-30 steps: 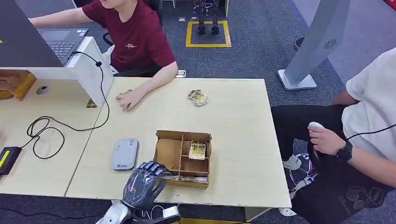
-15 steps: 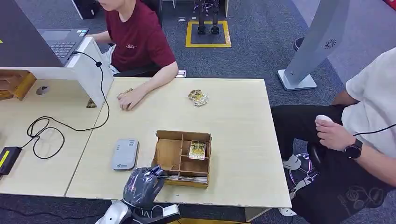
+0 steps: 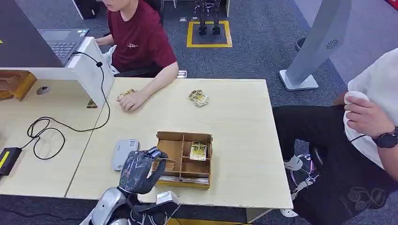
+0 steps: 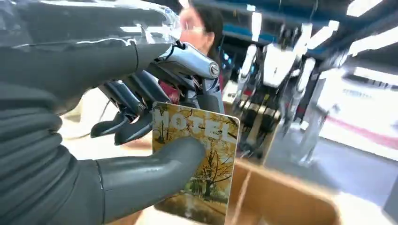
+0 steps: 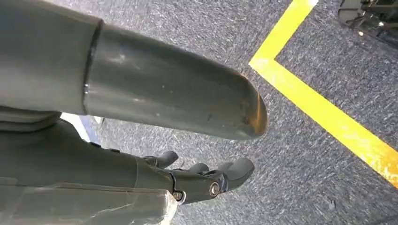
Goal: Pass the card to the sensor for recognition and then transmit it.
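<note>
Across the middle of the head view you see a pale wood-grain table (image 3: 234, 122) standing on grey-blue carpet (image 3: 263, 42), with a yellow square (image 3: 209, 33) taped on the floor at the top centre and a pale grey stand (image 3: 313, 51) at the upper right. A person in a dark red shirt (image 3: 138, 40) sits at the table's far edge, and a person in a white top (image 3: 375, 98) sits at the right of the frame. Low in the centre lies an open, compartmented cardboard box (image 3: 185, 159), and just left of it a flat grey card sensor (image 3: 124, 153). Your left hand (image 3: 138, 169) sits at the lower centre, over the gap between the sensor and the box. In the left wrist view you can see its thumb pressing a yellow hotel card printed with an autumn tree (image 4: 199, 159) against the darker fingers (image 4: 129, 105), so the card is pinched. There the card's long axis runs up and down the frame, tilted slightly, its lettered end toward the top and its printed face toward the camera, with the box wall behind it. Your right hand (image 5: 202, 180) hangs over the carpet beside a yellow floor line (image 5: 324, 98), fingers lying loosely apart and holding nothing.
</note>
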Robot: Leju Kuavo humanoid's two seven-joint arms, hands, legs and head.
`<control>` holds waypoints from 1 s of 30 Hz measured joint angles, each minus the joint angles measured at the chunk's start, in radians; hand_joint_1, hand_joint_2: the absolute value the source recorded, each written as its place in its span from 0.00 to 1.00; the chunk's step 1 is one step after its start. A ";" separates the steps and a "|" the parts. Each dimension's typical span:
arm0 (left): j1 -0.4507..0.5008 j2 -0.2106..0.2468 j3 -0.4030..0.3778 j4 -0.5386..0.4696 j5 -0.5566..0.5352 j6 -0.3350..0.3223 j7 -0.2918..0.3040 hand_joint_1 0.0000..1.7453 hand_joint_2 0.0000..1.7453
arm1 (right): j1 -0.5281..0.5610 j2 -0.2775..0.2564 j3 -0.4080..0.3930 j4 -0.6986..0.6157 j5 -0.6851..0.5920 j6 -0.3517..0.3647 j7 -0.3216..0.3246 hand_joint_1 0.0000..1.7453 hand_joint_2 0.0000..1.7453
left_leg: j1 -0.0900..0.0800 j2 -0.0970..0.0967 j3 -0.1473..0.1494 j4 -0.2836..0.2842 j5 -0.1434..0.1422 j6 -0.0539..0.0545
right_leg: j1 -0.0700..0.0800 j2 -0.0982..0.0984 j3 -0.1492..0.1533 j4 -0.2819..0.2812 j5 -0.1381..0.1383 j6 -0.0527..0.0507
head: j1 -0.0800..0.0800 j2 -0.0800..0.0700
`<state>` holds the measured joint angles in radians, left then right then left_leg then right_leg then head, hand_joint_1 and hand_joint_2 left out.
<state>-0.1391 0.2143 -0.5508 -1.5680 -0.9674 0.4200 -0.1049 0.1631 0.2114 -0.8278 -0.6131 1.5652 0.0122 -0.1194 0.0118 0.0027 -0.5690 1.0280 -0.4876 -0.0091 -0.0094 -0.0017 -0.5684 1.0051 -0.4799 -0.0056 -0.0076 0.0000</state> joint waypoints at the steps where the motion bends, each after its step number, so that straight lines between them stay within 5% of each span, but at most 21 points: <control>1: -0.011 0.005 0.002 -0.027 0.007 -0.009 0.005 1.00 1.00 | 0.002 0.004 0.000 -0.010 0.000 0.003 0.001 0.00 0.00 | 0.000 0.000 0.000 0.000 0.000 0.000 | 0.000 0.000 0.000 0.000 0.000 0.000 | 0.000 0.000; 13: -0.111 0.046 0.045 -0.121 -0.008 -0.069 0.082 1.00 1.00 | 0.017 0.025 0.000 -0.070 0.000 0.019 0.007 0.00 0.00 | 0.000 0.000 0.000 0.000 0.001 -0.001 | 0.000 0.000 0.000 0.000 0.000 0.000 | 0.000 0.000; 20: -0.223 0.038 0.119 0.006 -0.093 -0.073 0.165 1.00 1.00 | 0.017 0.024 0.015 -0.071 0.000 0.006 0.007 0.00 0.00 | 0.000 0.000 0.000 0.000 0.003 -0.001 | 0.000 0.000 0.000 0.001 0.002 -0.001 | 0.000 0.000; 30: -0.266 0.020 0.161 0.126 -0.115 -0.059 0.197 1.00 1.00 | 0.016 0.024 0.028 -0.070 0.000 -0.005 0.008 0.00 0.00 | 0.000 0.001 0.000 0.000 0.003 -0.001 | 0.000 0.001 -0.001 0.001 0.002 -0.001 | 0.000 0.000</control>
<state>-0.4048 0.2342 -0.3899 -1.4420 -1.0822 0.3609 0.0920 0.1796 0.2358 -0.8000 -0.6828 1.5652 0.0072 -0.1114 0.0116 0.0033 -0.5689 1.0280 -0.4845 -0.0099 -0.0094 -0.0010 -0.5690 1.0058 -0.4780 -0.0061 -0.0076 0.0000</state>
